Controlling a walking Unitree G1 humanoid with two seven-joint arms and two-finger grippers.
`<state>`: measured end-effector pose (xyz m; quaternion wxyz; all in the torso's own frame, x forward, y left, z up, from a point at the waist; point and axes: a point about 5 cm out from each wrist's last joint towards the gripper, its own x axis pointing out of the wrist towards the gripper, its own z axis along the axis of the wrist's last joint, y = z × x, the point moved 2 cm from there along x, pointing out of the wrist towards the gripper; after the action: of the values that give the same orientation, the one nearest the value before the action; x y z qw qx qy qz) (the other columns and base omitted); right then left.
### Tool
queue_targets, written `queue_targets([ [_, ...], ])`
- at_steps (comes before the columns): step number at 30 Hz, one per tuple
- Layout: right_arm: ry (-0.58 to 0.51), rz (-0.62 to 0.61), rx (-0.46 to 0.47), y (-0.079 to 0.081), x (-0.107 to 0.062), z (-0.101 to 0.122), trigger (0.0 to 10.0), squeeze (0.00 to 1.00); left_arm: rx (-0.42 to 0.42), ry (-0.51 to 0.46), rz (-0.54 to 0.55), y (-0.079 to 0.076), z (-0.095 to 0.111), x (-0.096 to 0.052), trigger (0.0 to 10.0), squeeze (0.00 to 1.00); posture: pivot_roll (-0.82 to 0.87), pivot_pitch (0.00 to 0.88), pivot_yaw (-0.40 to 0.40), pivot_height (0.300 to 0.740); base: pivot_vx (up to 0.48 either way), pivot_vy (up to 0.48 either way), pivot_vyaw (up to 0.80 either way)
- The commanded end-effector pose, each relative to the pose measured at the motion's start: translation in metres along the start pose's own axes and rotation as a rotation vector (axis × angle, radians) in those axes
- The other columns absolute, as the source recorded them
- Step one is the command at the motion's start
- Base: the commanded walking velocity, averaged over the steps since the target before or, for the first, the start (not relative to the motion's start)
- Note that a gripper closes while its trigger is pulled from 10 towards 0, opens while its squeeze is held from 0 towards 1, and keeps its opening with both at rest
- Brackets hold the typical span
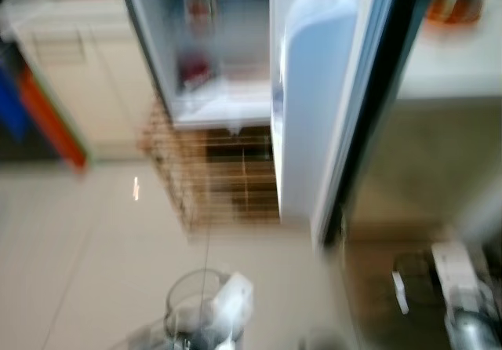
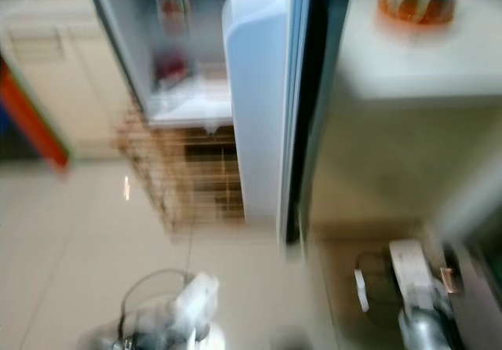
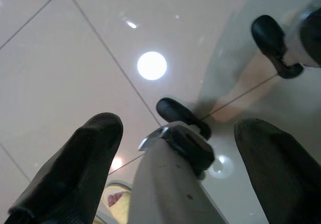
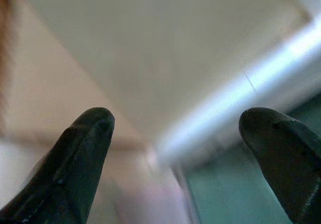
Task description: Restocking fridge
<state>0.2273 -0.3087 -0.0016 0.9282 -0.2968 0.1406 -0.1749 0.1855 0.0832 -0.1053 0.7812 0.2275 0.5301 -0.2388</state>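
1. Risk: head views blurred, robot likely mid-step; the open fridge door (image 1: 314, 107) stands close ahead and could be clipped by the right arm.
2. Fridge (image 1: 220, 60) open, shelves with blurred items, well ahead of both end effectors.
3. Left end effector (image 3: 175, 153): fingers spread, nothing pinched, aimed at the floor (image 3: 60, 58).
4. Right end effector (image 4: 175, 148): spread, empty, low beside the tabletop (image 2: 439, 60).

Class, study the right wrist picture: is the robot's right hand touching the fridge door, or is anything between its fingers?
Apart. In the right wrist view the right hand has its two black fingers spread wide, with nothing between them and blurred surfaces behind; the open fridge door stands farther ahead.
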Motion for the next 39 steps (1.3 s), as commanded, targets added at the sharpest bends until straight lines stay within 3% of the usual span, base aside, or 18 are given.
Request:
queue_targets([
  [1,-0.115,-0.005,0.083,0.002,0.008,0.028,10.0,0.00,0.022,-0.011,0.007,-0.002,0.004,0.000,10.0,0.00,-0.19,0.000,0.054,0.740,0.000,0.000,0.00],
  [8,-0.444,0.099,0.306,0.012,0.012,0.134,10.0,0.00,0.041,-0.019,0.016,-0.003,0.005,0.000,10.0,0.00,-0.20,0.000,0.057,0.740,0.000,0.000,0.00],
  [12,-0.501,0.152,0.350,0.015,0.009,0.157,10.0,0.00,0.041,-0.012,0.016,-0.003,0.002,0.000,10.0,0.00,-0.20,0.000,0.057,0.740,0.000,0.000,0.00],
  [14,-0.579,0.241,0.419,0.021,-0.005,0.190,10.0,0.00,0.046,-0.012,0.015,-0.004,0.005,0.000,10.0,0.00,-0.20,0.000,0.057,0.740,0.000,0.000,0.00],
  [16,-0.600,0.264,0.443,0.023,-0.009,0.199,10.0,0.00,0.047,-0.013,0.015,-0.005,0.007,0.000,10.0,0.00,-0.20,0.000,0.057,0.740,0.000,0.000,0.00],
  [18,-0.631,0.359,0.509,0.032,-0.021,0.219,10.0,0.00,0.047,-0.016,0.015,-0.004,0.010,-0.001,10.0,0.00,-0.20,0.000,0.057,0.740,0.000,0.000,0.00],
  [22,-0.637,0.720,0.755,0.065,-0.054,0.265,10.0,0.00,0.054,-0.028,0.017,-0.003,0.014,-0.001,10.0,0.00,-0.20,0.000,0.055,0.740,0.000,0.000,0.00],
  [23,-0.587,0.816,0.828,0.069,-0.057,0.268,10.0,0.00,0.117,-0.049,0.024,-0.003,0.020,-0.002,10.0,0.00,-0.19,0.000,0.052,0.740,0.000,0.000,0.00],
  [25,-0.572,0.827,0.835,0.068,-0.056,0.267,10.0,0.00,0.161,-0.061,0.029,-0.003,0.024,-0.002,10.0,0.00,-0.19,0.000,0.051,0.740,0.000,0.000,0.00],
  [26,-0.529,0.731,0.820,0.056,-0.037,0.256,10.0,0.00,0.226,-0.115,0.049,-0.002,0.041,-0.005,10.0,0.00,-0.18,0.000,0.049,0.740,0.000,0.000,0.00],
  [27,-0.529,0.731,0.820,0.056,-0.037,0.256,10.0,0.00,0.226,-0.115,0.049,-0.002,0.041,-0.005,10.0,0.00,-0.18,0.000,0.049,0.740,0.000,0.000,0.00],
  [29,-0.489,0.599,0.767,0.041,-0.016,0.241,10.0,0.00,0.252,-0.204,0.091,0.001,0.068,-0.010,10.0,0.00,-0.18,0.000,0.051,0.740,0.000,0.000,0.00],
  [32,-0.443,0.463,0.673,0.028,-0.001,0.226,10.0,0.00,0.270,-0.333,0.142,0.003,0.100,-0.019,10.0,0.00,-0.18,0.000,0.048,0.740,0.000,0.000,0.00],
  [33,-0.443,0.463,0.673,0.028,-0.001,0.226,10.0,0.00,0.270,-0.333,0.142,0.003,0.100,-0.019,10.0,0.00,-0.18,0.000,0.048,0.740,0.000,0.000,0.00],
  [34,-0.418,0.375,0.615,0.021,0.005,0.217,10.0,0.00,0.248,-0.415,0.154,0.003,0.120,-0.026,10.0,0.00,-0.18,0.000,0.046,0.740,0.000,0.000,0.00],
  [36,-0.418,0.375,0.615,0.021,0.005,0.217,10.0,0.00,0.248,-0.415,0.154,0.003,0.120,-0.026,10.0,0.00,-0.18,0.000,0.046,0.740,0.000,0.000,0.00],
  [37,-0.403,0.313,0.556,0.017,0.009,0.211,10.0,0.00,0.229,-0.483,0.163,0.002,0.135,-0.032,10.0,0.00,-0.17,0.000,0.045,0.740,0.000,0.000,0.00],
  [39,-0.374,0.197,0.486,0.015,0.008,0.193,10.0,0.00,0.003,-0.812,0.247,0.072,0.161,-0.065,10.0,0.00,-0.17,0.000,0.044,0.740,0.000,0.000,0.00],
])
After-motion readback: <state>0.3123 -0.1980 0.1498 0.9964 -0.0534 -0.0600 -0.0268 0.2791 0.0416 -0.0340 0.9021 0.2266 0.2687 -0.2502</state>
